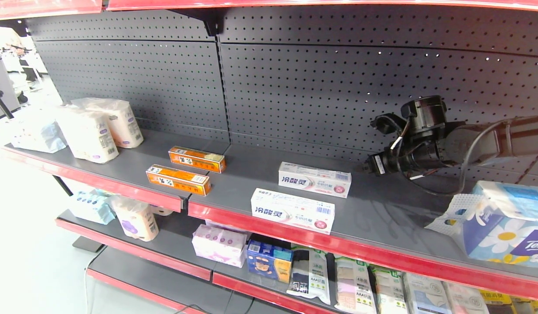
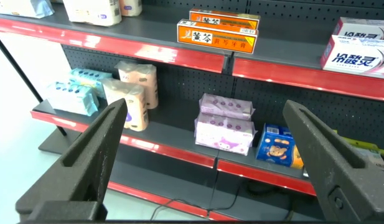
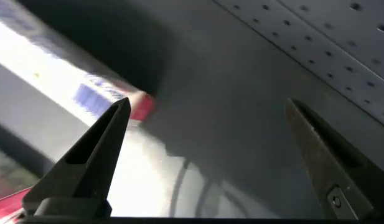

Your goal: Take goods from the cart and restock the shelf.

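Two white toothpaste boxes lie on the grey middle shelf, one behind the other. My right gripper hovers low over the shelf just right of the rear white box. In the right wrist view it stands open with nothing between its fingers, and the end of a white box lies just beyond one finger. My left gripper is open and empty, held out in front of the lower shelves.
Two orange boxes lie left of the white ones. Paper packs stand at the shelf's far left, and a tissue pack at its right end. Lower shelves hold tissue packs and a blue box.
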Motion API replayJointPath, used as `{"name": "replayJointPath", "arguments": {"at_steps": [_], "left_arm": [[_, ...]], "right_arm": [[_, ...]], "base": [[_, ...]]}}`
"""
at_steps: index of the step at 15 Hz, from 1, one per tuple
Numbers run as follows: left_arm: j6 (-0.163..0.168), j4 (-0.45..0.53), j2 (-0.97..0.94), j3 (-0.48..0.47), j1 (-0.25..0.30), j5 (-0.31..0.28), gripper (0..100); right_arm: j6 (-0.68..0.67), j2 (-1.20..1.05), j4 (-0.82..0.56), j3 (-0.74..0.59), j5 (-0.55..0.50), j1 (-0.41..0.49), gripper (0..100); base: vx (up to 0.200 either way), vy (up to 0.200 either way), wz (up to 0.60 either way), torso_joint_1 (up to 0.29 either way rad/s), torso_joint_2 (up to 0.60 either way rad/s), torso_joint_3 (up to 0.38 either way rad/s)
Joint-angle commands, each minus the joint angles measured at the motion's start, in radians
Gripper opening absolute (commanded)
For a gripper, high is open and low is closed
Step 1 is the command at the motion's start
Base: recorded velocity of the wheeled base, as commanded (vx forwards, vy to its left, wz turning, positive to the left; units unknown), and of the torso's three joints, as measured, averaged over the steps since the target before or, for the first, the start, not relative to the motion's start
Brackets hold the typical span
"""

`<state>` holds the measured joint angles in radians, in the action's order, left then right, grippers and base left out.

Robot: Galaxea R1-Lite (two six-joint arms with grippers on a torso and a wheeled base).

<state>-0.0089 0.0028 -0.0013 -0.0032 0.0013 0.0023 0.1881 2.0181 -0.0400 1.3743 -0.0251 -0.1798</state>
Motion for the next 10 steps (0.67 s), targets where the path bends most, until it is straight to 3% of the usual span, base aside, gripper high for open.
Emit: {"name": "replayJointPath", "arguments": {"at_steps": [1, 10], "left_arm": [[0.0, 0.0, 0.001, 0.0, 0.0, 0.001, 100], [0.0, 0.0, 0.001, 0.0, 0.0, 0.001, 100]], "right_arm": [[-0.006, 0.016, 0.006, 0.003, -0.012, -0.001, 100], [-0.039, 0.022, 0.032, -0.027, -0.13, 0.006, 100]], "base": [[0.0, 0.0, 0.0, 0.0, 0.0, 0.0], [0.0, 0.0, 0.0, 0.0, 0.0, 0.0]]}}
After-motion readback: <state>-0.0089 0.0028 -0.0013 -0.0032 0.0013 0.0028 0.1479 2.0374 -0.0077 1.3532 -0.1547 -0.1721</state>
